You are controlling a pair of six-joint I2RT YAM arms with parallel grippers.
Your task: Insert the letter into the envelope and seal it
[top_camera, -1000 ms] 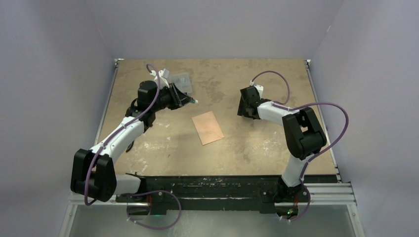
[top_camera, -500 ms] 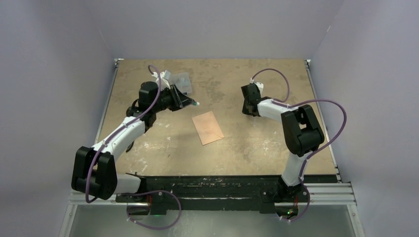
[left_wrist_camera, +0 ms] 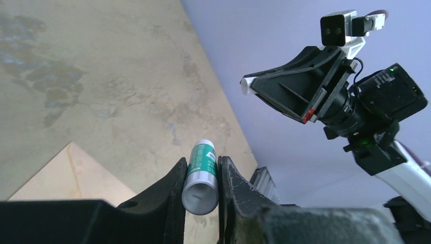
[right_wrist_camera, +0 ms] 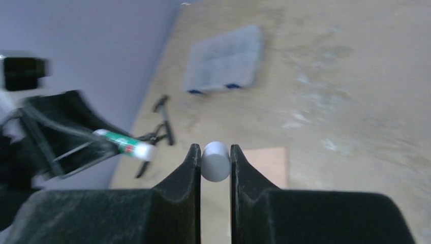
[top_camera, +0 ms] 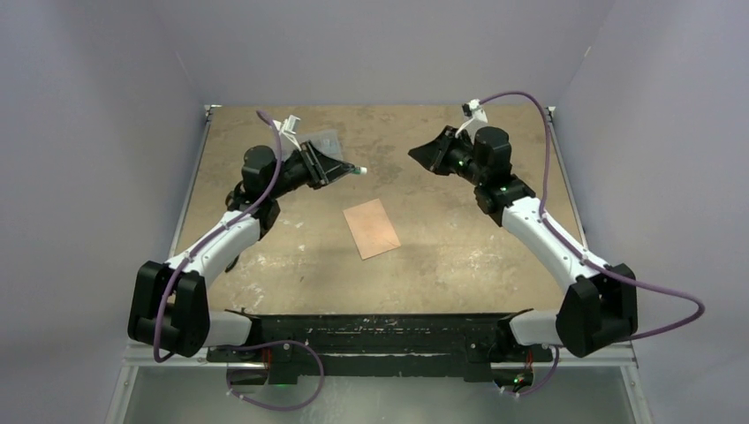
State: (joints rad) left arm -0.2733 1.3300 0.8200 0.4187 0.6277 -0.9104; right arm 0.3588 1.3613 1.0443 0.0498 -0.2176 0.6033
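Two robot arms face each other above a worn tan bench (top_camera: 459,256), seen from the overhead camera. The left gripper (top_camera: 343,170) hangs at about 10 o'clock from the bench's middle. Its jaws are clenched on a slim white glue stick with a green-and-white label (left_wrist_camera: 202,172), whose open end points toward 3 o'clock, at the other arm. The right gripper (top_camera: 415,155) hangs at about 1 o'clock from the middle, with its jaws grasping a small pale grey round cap (right_wrist_camera: 215,161). In the left wrist view the cap shows as a white stub at the tip of the right gripper's fingers. The two grippers are well apart, and neither touches the bench.

The small salmon-pink paper envelope (top_camera: 372,228) lies flat near the middle of the bench, slightly toward 6 o'clock. It is turned so that its long sides run from about 11 o'clock to 5 o'clock. It sits between and below the two grippers, with no jaws on it.

A clear plastic compartment box (right_wrist_camera: 223,60) rests on the bench at about 11 o'clock, behind the left gripper.
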